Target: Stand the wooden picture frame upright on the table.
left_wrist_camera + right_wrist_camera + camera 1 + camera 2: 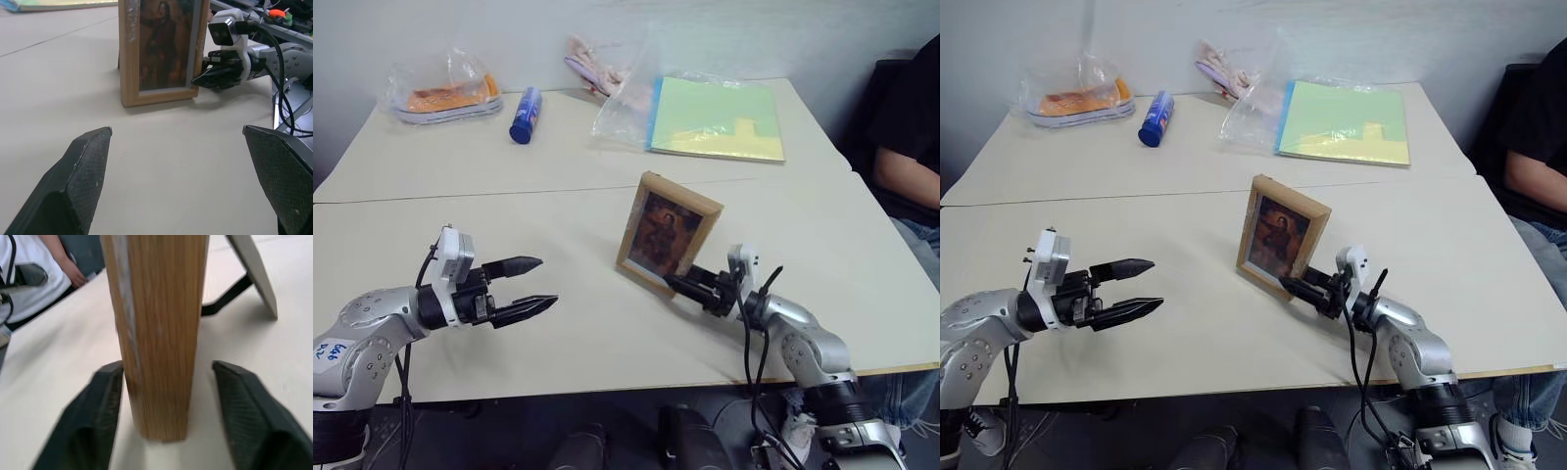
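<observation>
The wooden picture frame (666,233) stands upright on the table (558,225), portrait facing me. Its fold-out stand (230,293) is propped behind it. My right gripper (677,284) is at the frame's lower right edge. In the right wrist view the fingers sit on either side of that wooden edge (156,333); one finger is close against the wood and the other stands slightly off it, so the gripper is open. To the left of the frame and well apart from it, my left gripper (536,286) hovers just above the table, wide open and empty, pointing toward the frame (159,49).
On the far half of the table lie a green-yellow paper pad (715,117) in clear plastic, a blue bottle (525,115), a plastic bag with something orange (445,93) and a bag of pinkish items (592,64). A person (911,147) sits at the right edge.
</observation>
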